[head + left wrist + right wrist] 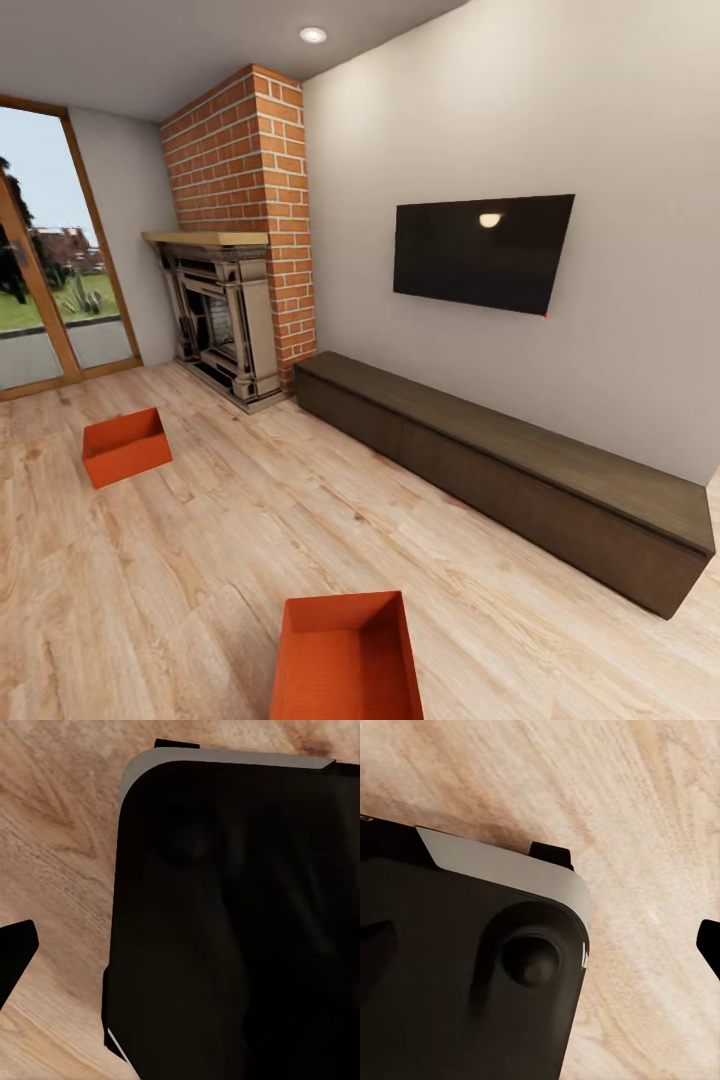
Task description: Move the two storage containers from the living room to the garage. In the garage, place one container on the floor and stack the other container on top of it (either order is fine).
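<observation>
Two orange-red storage containers sit on the living room's light wood-plank floor. One container [346,660] lies close in front of me at the bottom of the head view, open top up and empty. The other container [125,446] rests farther off to the left, in front of the glass doors. In the left wrist view one black fingertip [16,949] of my left gripper [180,960] shows far out at the picture's edge. In the right wrist view a fingertip [711,943] of my right gripper [544,952] also sits at the edge. Both hang open over bare planks, holding nothing.
A brick fireplace [240,290] stands in the far corner, with glass doors [50,260] to its left. A long dark low cabinet [500,470] runs along the right wall under a wall TV [482,250]. My own dark base [240,922] [457,967] fills much of both wrist views.
</observation>
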`<state>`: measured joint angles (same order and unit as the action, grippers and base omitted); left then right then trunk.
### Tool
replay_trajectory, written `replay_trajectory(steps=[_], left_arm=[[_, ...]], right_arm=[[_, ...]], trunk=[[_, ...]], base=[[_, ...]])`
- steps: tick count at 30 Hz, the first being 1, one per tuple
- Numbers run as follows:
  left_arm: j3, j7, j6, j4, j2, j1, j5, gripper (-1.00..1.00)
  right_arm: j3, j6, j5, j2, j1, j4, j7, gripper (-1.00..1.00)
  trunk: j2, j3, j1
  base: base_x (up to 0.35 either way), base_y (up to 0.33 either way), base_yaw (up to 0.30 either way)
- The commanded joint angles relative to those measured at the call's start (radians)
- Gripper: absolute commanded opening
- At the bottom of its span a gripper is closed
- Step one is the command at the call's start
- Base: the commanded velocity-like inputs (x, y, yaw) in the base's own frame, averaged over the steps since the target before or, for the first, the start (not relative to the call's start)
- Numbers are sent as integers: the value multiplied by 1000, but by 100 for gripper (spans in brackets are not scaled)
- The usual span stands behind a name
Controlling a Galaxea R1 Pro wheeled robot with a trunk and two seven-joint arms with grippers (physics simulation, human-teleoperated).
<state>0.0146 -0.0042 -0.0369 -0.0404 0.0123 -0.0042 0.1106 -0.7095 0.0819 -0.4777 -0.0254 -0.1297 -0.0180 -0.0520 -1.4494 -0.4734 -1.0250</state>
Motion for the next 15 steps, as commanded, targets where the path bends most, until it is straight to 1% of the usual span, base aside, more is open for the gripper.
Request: replay_trajectory(steps=[1,5,9,15], left_arm=[[0,0,-3,0,0,0,9,100],[0,0,-2,0,0,0,9,100],[1,0,-2,0,0,0,9,100],[1,0,-2,0,0,0,9,100]], right_arm=[[-8,4,-9,-1,-1,-2,-2,100],[-9,4,-9,-1,-1,-2,-2,100],[-10,4,-9,-1,-1,-2,-2,100],[-8,4,-10,-1,-1,-2,-2,100]], trunk=[[-1,-1,0],[-1,-1,0],[-1,-1,0],[-1,-1,0]], base=[[0,4,0],[0,18,0],[0,105,0],[0,14,0]])
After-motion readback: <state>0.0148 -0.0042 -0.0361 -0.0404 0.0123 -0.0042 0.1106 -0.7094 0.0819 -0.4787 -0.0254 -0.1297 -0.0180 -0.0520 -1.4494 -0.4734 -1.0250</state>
